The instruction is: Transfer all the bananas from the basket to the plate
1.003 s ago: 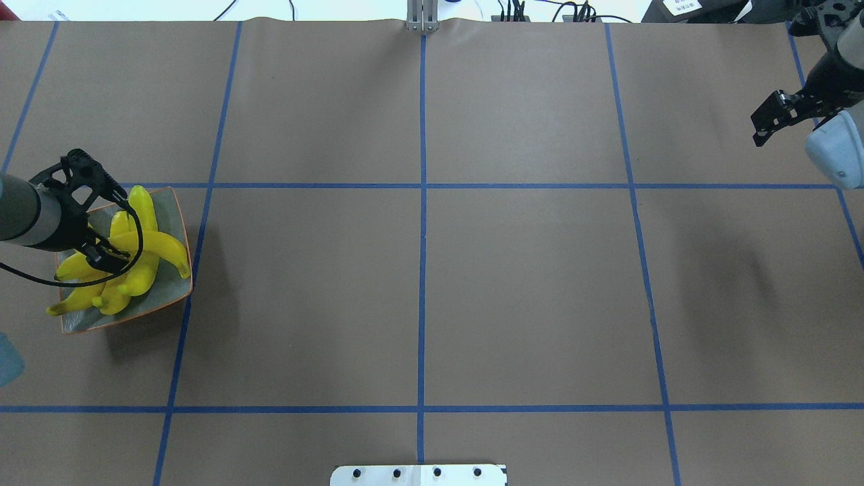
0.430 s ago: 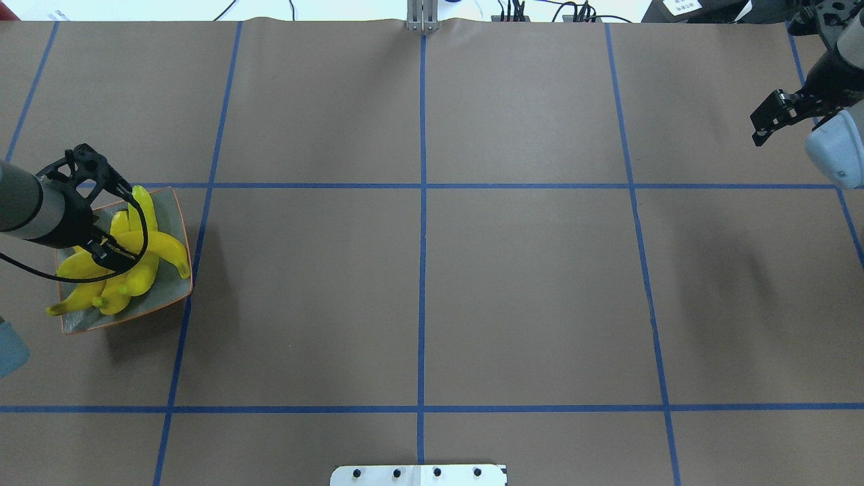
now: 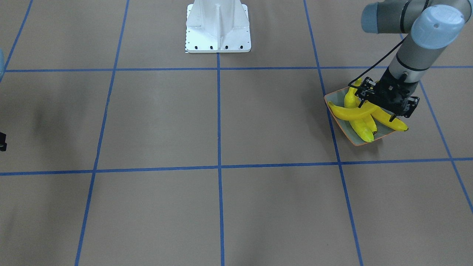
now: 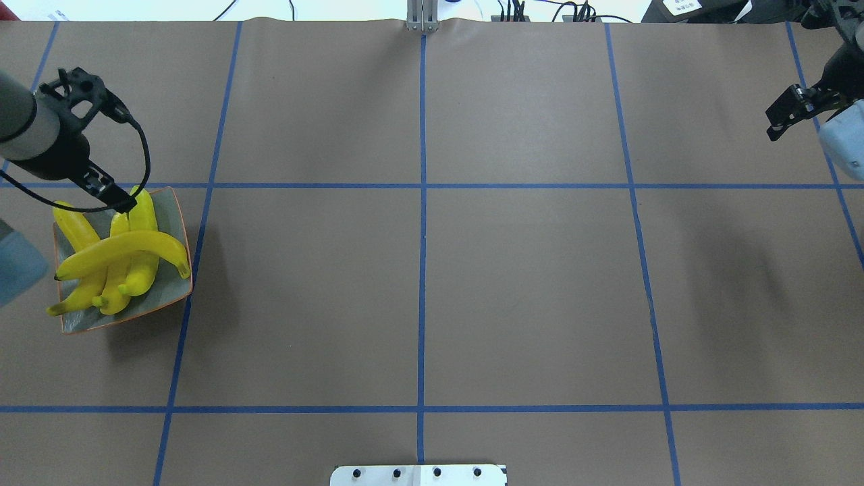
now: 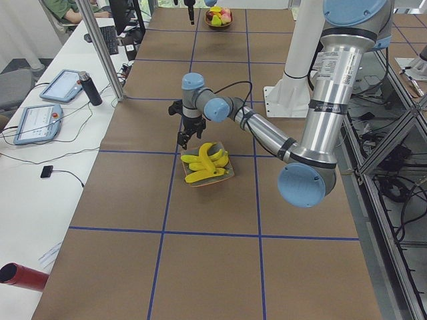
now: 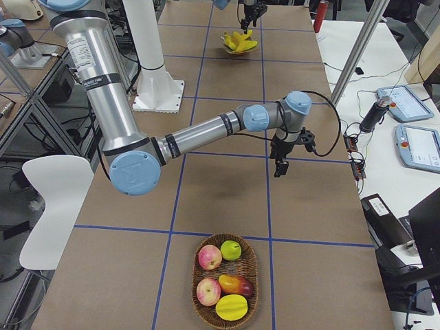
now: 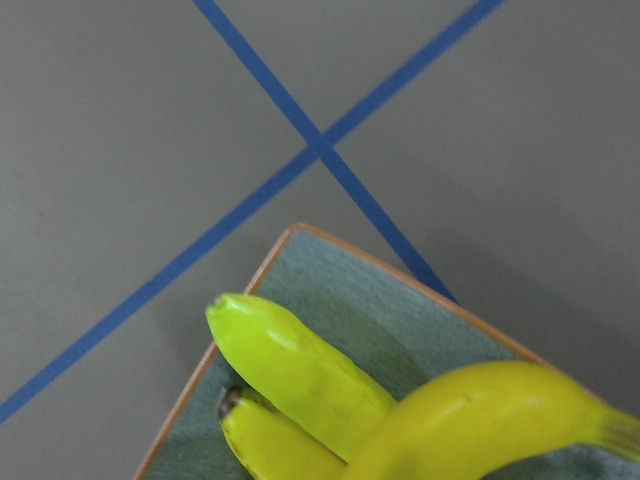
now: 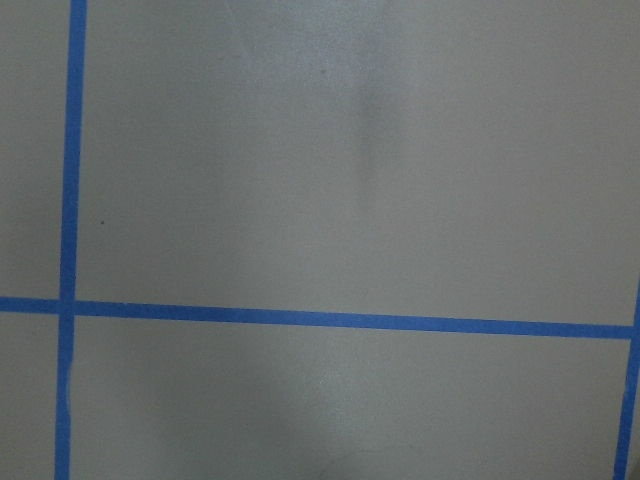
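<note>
On the plate, all four bananas lie piled, one crossing over the other three, one end past its rim. Above the plate's edge away from the robot hangs the left tool, jaws spread wide, holding nothing. Well apart from the plate, at the other end of the surface, hangs the right tool; it is open.
</note>
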`<state>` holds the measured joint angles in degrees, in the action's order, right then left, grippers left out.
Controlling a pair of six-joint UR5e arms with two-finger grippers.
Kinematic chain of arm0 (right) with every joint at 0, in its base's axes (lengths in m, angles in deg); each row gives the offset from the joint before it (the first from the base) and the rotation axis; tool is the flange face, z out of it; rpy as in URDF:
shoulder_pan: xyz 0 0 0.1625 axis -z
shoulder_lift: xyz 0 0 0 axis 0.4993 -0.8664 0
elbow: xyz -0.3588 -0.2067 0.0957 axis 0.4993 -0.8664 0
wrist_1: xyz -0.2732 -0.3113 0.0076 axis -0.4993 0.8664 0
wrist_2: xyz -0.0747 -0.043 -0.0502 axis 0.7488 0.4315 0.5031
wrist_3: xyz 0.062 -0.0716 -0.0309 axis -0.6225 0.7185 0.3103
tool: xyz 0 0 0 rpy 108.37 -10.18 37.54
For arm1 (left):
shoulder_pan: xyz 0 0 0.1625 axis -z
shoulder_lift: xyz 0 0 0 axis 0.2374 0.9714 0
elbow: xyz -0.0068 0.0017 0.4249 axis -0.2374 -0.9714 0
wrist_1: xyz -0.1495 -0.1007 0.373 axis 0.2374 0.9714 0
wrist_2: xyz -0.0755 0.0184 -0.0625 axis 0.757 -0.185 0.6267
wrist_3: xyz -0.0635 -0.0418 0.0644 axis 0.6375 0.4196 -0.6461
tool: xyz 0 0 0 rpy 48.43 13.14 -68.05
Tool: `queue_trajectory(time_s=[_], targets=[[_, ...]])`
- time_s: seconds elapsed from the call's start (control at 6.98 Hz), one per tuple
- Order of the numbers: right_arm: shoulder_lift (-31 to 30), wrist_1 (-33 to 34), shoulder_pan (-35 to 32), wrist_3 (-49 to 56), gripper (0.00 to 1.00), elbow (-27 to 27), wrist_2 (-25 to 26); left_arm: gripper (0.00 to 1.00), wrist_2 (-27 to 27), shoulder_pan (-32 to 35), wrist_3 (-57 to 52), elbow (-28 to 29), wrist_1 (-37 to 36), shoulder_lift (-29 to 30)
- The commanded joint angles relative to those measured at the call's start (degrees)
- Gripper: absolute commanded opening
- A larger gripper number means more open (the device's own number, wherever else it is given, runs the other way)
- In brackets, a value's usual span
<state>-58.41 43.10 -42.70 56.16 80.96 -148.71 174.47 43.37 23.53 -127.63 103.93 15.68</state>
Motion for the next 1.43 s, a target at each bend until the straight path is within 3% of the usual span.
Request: queue_trajectory(time_s=[0.0, 0.14, 0.29, 0.43, 0.86, 1.15, 1.29], targets=[[-0.4, 0.3, -4.1, 8.2, 1.0, -2.9, -0.3, 1.0, 4.4, 8.1, -3.7, 1.7, -11.1, 5.7], [-2.3, 0.2, -6.9, 12.0, 1.0, -3.9, -2.0, 1.0, 11.3, 12.8, -7.0, 3.8, -11.0, 4.9], [-4.2, 0.0, -11.5, 18.1, 1.0, -6.1, -6.1, 1.0, 12.9, 18.2, -11.4, 4.8, -10.7, 2.2], [-5.6, -0.1, -15.4, 22.3, 1.0, -9.3, -8.4, 1.0, 12.9, 21.7, -11.4, 6.2, -10.6, 1.6], [-11.2, -1.0, -24.4, 22.8, 1.0, -10.8, -8.2, 1.0, 12.5, 25.7, -11.5, 7.8, -7.7, -1.8], [-17.5, -14.2, -25.3, 22.0, 1.0, -11.0, -7.9, 1.0, 12.6, 26.0, -11.3, 7.9, 0.8, -8.9], [-18.7, -14.8, -25.3, 21.8, 1.0, -10.8, -8.6, 1.0, 12.4, 26.0, -11.5, 8.3, 4.4, -13.1]])
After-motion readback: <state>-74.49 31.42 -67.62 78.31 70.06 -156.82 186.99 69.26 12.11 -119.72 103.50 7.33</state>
